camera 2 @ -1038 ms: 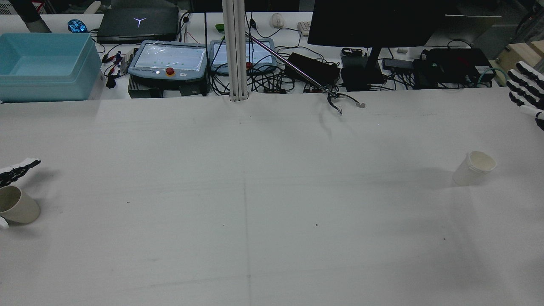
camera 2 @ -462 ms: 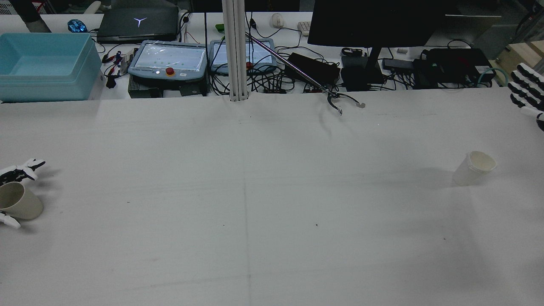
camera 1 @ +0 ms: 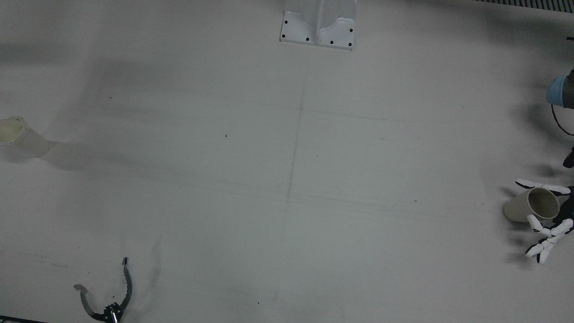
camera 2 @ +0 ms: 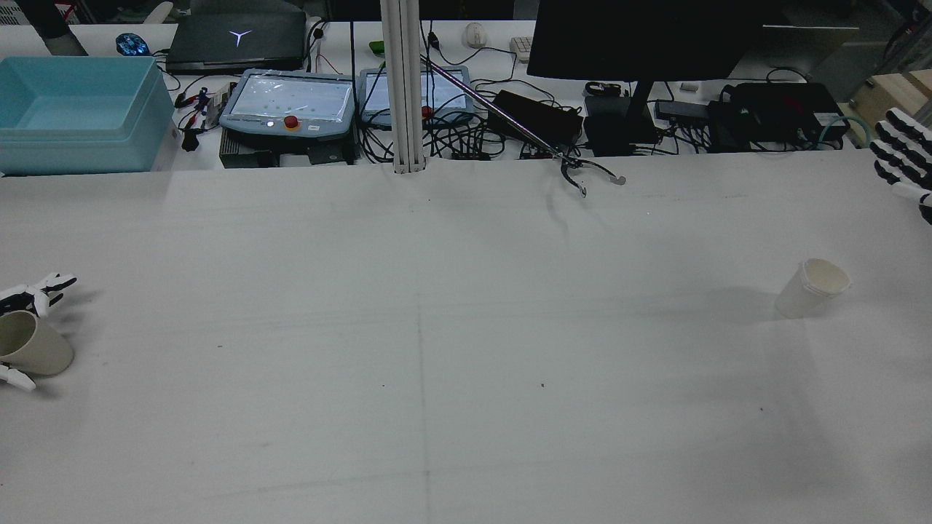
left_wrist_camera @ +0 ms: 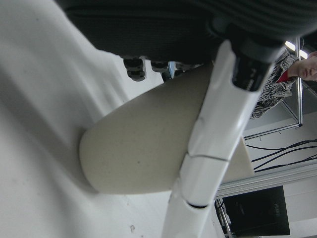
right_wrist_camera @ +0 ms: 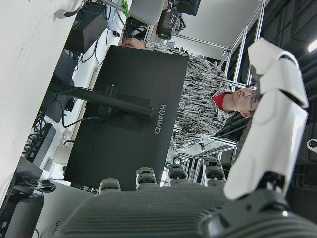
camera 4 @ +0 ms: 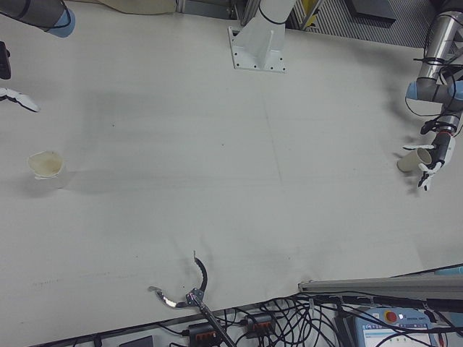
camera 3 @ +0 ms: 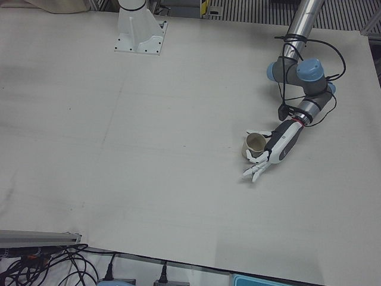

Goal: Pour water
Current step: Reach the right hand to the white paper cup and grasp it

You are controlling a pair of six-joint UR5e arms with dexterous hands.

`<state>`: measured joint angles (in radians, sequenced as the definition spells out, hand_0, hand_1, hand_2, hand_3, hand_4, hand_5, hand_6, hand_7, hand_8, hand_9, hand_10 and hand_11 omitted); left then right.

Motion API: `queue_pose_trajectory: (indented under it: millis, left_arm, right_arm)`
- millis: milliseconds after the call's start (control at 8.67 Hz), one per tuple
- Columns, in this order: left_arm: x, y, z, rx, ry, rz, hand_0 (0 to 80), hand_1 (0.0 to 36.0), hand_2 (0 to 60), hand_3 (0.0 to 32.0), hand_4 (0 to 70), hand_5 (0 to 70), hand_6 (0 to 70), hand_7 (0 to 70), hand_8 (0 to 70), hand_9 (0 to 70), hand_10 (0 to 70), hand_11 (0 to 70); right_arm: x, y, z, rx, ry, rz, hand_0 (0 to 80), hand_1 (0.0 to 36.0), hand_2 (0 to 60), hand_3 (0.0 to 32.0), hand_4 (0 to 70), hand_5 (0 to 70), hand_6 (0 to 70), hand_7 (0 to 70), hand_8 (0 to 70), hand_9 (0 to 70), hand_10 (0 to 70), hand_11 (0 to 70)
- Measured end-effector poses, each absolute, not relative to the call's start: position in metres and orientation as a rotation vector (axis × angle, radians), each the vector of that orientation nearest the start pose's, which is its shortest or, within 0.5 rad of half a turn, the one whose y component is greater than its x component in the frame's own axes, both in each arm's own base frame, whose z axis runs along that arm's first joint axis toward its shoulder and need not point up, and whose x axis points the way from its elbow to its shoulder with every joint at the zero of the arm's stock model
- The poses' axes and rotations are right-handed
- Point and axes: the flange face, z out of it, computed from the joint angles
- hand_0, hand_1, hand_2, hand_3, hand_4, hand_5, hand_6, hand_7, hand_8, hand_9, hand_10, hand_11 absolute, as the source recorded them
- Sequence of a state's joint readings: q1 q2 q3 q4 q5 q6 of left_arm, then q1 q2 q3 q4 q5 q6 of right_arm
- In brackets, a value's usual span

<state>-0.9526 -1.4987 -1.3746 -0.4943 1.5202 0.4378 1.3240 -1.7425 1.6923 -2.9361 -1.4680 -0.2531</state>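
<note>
A: Cup (camera 2: 33,349) first. Where does it sit?

B: At the far left edge of the tabletop (camera 2: 451,327) in the rear view, tan, upright, mouth up. Its base looks to be on the tabletop.

A: Is that hand clamped on it?

B: Its fingers (camera 1: 545,242) curl round both sides of the cup near the rim. In the left hand view one white finger (left_wrist_camera: 218,144) lies across the cup's wall (left_wrist_camera: 143,148). I cannot tell whether the grip is firm; the fingers look loosely wrapped, not squeezed.

A: And the other cup?

B: A white paper cup (camera 2: 812,289) stands upright well to the right, far from the tan one, nothing touching it. In the right-front view it is at the left (camera 4: 46,166).

A: The right hand?

B: Up at the right edge in the rear view (camera 2: 903,161), beyond the paper cup and well apart from it, fingers spread, holding nothing.

A: Anything else on the tabletop?

B: A grabber's claw (camera 2: 586,178) rests at the far edge, jaws apart. Behind the edge sit a blue bin (camera 2: 76,113), two pendants (camera 2: 291,102) and a dark monitor (camera 2: 641,36).
</note>
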Motion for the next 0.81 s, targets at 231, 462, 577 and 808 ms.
queue_pose_trajectory:
  millis: [231,462,577,808]
  left_arm:
    - [0.160,-0.465,0.740,-0.223,2.093,-1.501,80.0,36.0,60.0,0.0,24.3,70.0,11.1,9.6,1.4,0.5,3.1,9.3]
    - [0.162,-0.472,0.697,-0.297,2.122,-1.553,80.0,36.0,60.0,0.0,25.0,70.0,11.5,10.0,1.6,0.6,3.2,9.3]
    - [0.163,-0.474,0.673,-0.322,2.133,-1.582,80.0,36.0,60.0,0.0,24.8,70.0,11.4,10.0,1.5,0.6,3.1,9.3]
    - [0.161,-0.474,0.629,-0.355,2.136,-1.619,80.0,36.0,60.0,0.0,24.3,70.0,10.9,9.7,1.4,0.5,2.9,9.0]
  right_arm:
    - [0.036,-0.453,0.685,-0.077,2.569,-2.170,49.0,22.9,25.0,0.0,0.0,6.1,6.5,0.0,2.1,3.3,0.0,0.0]
    - [0.037,-0.445,0.731,-0.042,2.555,-2.178,51.6,26.5,30.6,0.0,0.0,7.3,9.7,0.0,2.6,3.3,0.0,0.0]
    - [0.037,-0.438,0.772,-0.030,2.562,-2.170,52.1,26.9,32.5,0.0,0.0,7.5,11.9,2.9,3.4,4.0,0.0,0.0]
    - [0.031,-0.421,0.841,-0.004,2.578,-2.181,51.7,26.8,32.3,0.0,0.0,7.4,10.9,1.0,2.9,3.6,0.0,0.0]
